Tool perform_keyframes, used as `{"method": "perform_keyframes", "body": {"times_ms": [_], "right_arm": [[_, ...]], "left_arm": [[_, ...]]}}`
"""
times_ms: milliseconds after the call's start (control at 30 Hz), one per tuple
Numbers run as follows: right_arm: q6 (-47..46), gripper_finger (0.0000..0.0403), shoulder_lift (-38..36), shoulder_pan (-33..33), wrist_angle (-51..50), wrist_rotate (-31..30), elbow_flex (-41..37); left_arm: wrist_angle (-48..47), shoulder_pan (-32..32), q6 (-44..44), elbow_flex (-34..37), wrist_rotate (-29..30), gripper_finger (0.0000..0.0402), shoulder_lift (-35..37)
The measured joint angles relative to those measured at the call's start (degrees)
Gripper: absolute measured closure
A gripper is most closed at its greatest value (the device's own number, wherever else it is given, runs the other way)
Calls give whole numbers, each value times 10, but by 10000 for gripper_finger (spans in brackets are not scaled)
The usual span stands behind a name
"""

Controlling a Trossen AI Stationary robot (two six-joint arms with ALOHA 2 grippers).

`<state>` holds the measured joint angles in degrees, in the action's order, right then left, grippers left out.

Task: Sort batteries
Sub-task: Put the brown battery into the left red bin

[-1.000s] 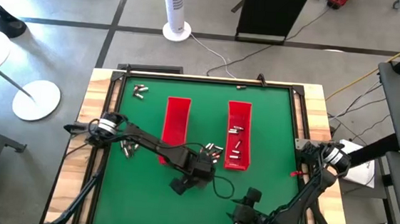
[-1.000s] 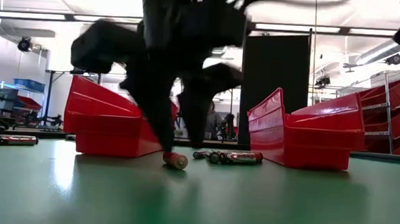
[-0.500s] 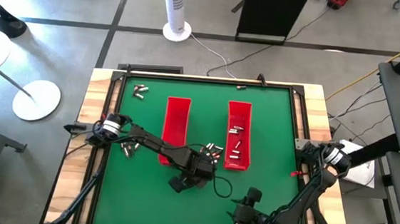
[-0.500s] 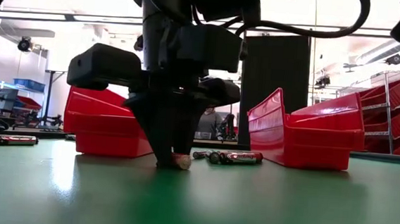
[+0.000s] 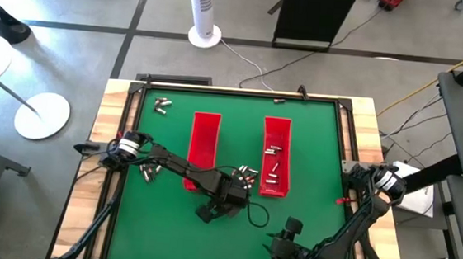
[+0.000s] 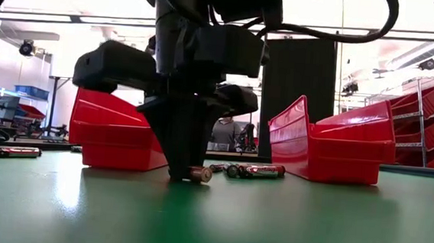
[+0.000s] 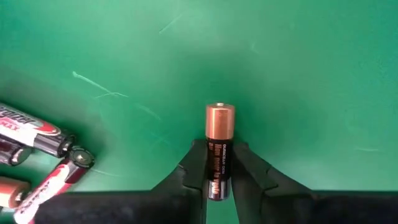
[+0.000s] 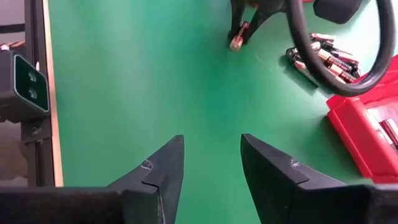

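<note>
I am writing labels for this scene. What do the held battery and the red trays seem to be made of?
Battery in the left gripper: likely metal, since its copper-coloured end shines, with a black printed wrap. Red trays: probably moulded plastic, with glossy, uniformly coloured, thin walls.

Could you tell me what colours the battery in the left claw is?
Copper top, black body; clearest in the left wrist view.

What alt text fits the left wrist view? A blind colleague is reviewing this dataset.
The left hand is shut on a copper-topped black battery lying on the green table, its copper end pointing away from the camera. A few loose batteries lie off to one side.
</note>
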<state>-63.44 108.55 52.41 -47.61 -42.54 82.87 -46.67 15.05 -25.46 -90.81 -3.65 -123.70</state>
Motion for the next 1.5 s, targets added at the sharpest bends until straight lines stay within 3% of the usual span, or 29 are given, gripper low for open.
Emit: {"method": "perform_keyframes", "body": {"times_ms": [433,733,967,1233,1500], "right_arm": [[-10,295,2,7,15,18,-2],[-10,326,2,9,32,11,-10],[-15,344,3,10,42,5,-25],[-30,349,3,14,47,8,-32],[-27,350,3,14,47,5,-32]], "left_arm": [[-2,3,52,-16,-20,376,112],[-129,-29,129,-2,28,374,224],[-134,-78,194,97,31,374,278],[-39,-146,225,229,32,374,293],[7,-168,237,248,31,374,250]]}}
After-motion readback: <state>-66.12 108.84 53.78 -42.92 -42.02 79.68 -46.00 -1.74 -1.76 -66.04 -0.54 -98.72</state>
